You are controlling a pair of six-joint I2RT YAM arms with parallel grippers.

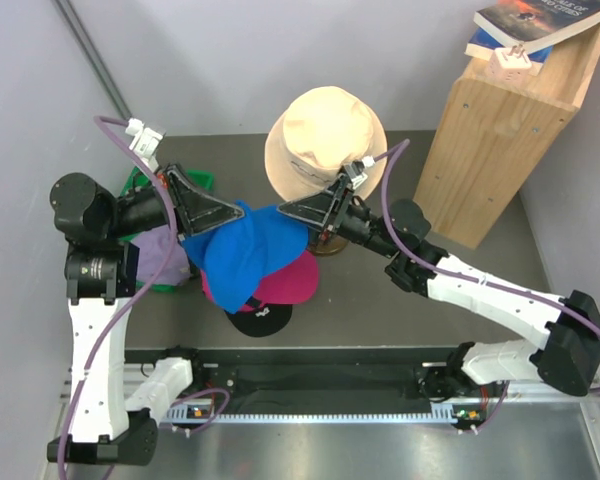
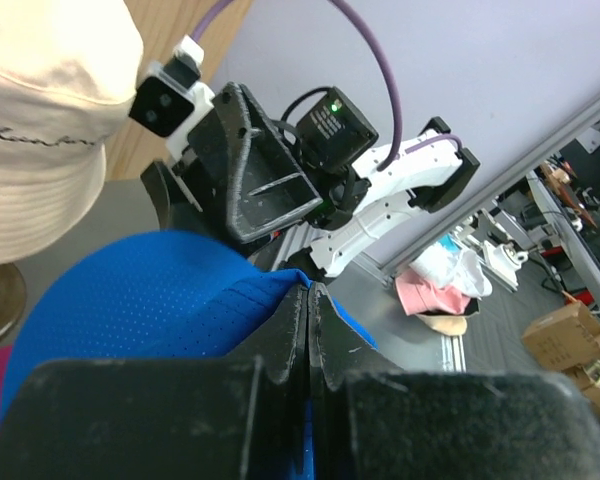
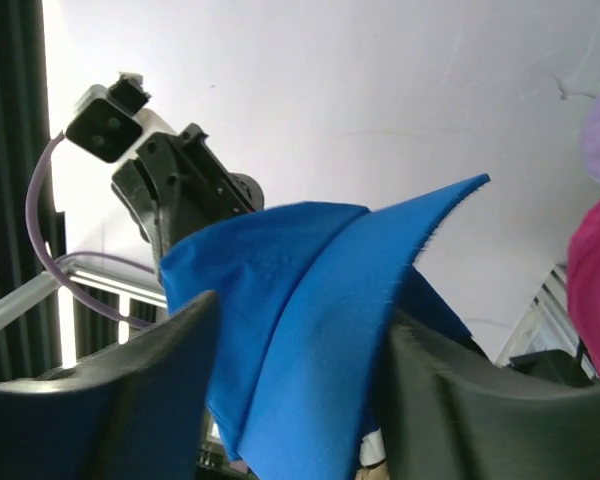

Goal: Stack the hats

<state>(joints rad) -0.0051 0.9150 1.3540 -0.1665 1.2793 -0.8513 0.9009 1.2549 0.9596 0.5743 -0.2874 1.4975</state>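
Note:
A blue hat (image 1: 248, 258) hangs over a magenta hat (image 1: 286, 286), which lies on a black hat (image 1: 260, 320) at the table's middle. My left gripper (image 1: 240, 213) is shut on the blue hat's left edge; in the left wrist view its jaws (image 2: 313, 290) pinch blue cloth (image 2: 130, 310). My right gripper (image 1: 281, 212) stands open at the hat's right side, its fingers on either side of a fold of the blue hat (image 3: 280, 260). A lavender hat (image 1: 158, 255) lies at the left, under the left arm.
A beige bucket hat (image 1: 325, 135) on a round wooden form stands just behind the grippers. A green basket (image 1: 140, 185) is at the back left. A tall wooden box (image 1: 500, 130) with books (image 1: 530, 20) on top stands at the back right.

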